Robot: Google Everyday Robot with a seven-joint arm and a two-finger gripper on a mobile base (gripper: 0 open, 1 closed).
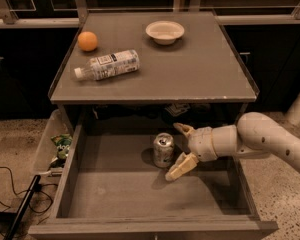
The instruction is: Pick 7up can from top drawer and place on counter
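Your pincer (174, 152) is down inside the open drawer (115, 194), reaching in from the right on the end of the pale arm (270, 140). Its two fingers (182, 166) are spread wide apart, one pointing up and back towards the shadow under the worktop (195, 71), the other angled down and forward towards the drawer floor. They grip nothing.

The can (163, 150) stands upright on the flat grey drawer bottom, towards the back and a little right of the middle, with its pull-tab top facing up. It sits just at the mouth of the spread fingers, on their left. You cannot tell from here whether either finger touches it. The lower fingertip lies close to the can's base on its right side.

Up on the worktop you have three things, all well apart from the arm: an orange (87, 41) near the back left, a clear bottle (107, 65) with a white cap lying on its side just in front of the orange, and a pale bowl (164, 32) near the back middle.

To the left of the drawer, a light tray (42, 154) holds a green packet (61, 146), and a dark cable (5, 186) runs across the speckled floor (290, 219).
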